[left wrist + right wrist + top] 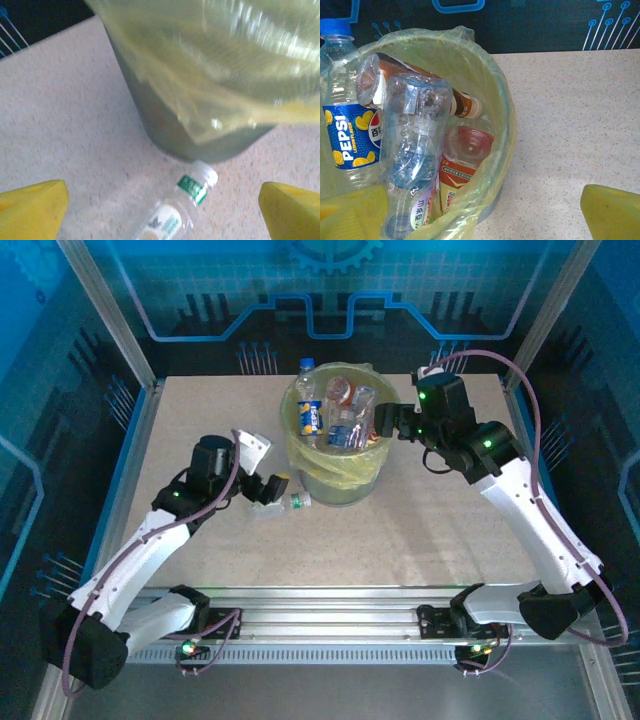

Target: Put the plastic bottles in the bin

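Note:
The bin (pixel 338 480), lined with a yellow-green bag, stands mid-table and holds several plastic bottles (pixel 340 415), among them a Pepsi bottle (pixel 347 135), a crushed clear one (pixel 417 150) and a red-labelled one (pixel 462 165). One small clear bottle (pixel 296 501) with a green neck band and white cap lies on the table, its cap against the bin's base (pixel 190 145). My left gripper (pixel 268 486) hovers open over this bottle (pixel 175 210), its yellow fingers (pixel 30 207) wide on either side and not touching it. My right gripper (pixel 385 422) is open at the bin's right rim (pixel 506 115), above the rim and holding nothing.
The speckled tabletop (pixel 450 530) stretches free to the right of and in front of the bin. A metal frame and blue panels wall in the table. The bag's loose edge (pixel 215 107) hangs over the bin's side.

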You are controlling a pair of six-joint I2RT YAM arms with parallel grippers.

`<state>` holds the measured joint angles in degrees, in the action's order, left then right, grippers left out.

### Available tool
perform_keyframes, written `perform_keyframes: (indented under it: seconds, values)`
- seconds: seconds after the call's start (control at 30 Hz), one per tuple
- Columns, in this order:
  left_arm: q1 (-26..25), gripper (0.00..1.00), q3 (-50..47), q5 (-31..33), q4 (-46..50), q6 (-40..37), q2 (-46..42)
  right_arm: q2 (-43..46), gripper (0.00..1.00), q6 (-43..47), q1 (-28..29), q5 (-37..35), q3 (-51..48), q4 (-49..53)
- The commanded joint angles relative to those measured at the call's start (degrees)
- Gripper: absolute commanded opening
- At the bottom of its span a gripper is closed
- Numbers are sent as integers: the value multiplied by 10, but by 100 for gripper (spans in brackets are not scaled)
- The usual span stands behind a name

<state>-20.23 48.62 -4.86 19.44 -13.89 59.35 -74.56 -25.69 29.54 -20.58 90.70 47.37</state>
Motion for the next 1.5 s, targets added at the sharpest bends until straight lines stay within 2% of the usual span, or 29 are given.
perform_keyframes:
  seconds: [0.0,0.33,0.83,1.23,1.47]
  values:
    - [4,99,-23,-7,16,-1,-8,8,100,-6,-6,-13,2,23]
    - [5,99,-10,72,92,-1,137,-3,100,-1,-10,-16,15,40]
    - [2,99,39,120,114,-28,254,-16,100,-8,-13,-14,12,37]
    - [0,99,54,118,142,-28,305,-22,100,-8,-19,-13,15,40]
    - [3,91,56,94,195,-32,281,-28,100,-7,-21,-10,24,43]
